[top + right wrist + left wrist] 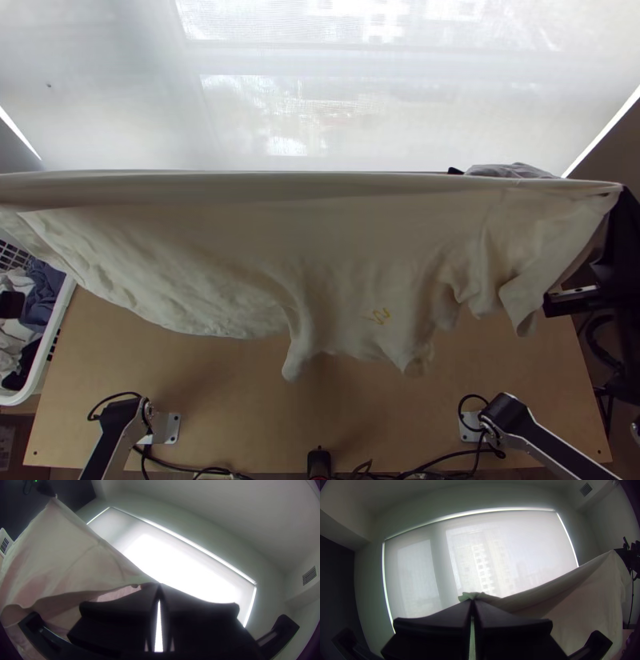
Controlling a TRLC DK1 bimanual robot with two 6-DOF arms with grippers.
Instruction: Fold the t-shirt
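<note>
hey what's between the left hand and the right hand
The t-shirt: its edge is stretched from the left hand to the right hand, with the rest hanging below, as the left wrist view shows.

T-shirt (360, 264) above tabletop (240, 408). Basket (50, 346) beside tabletop's left edge, clothes (44, 298) in it. Blind (480, 120) behind. Left arm's base (169, 429), right arm's base (470, 427) at near edge.

Counting two: one left gripper (472, 602), one right gripper (620, 190). Between them, one t-shirt (360, 256). Toward the left gripper's side, one basket (54, 332); toward the right's, one grey cloth (514, 170). Below both, one table (240, 404); beyond, one blind (526, 553).
</note>
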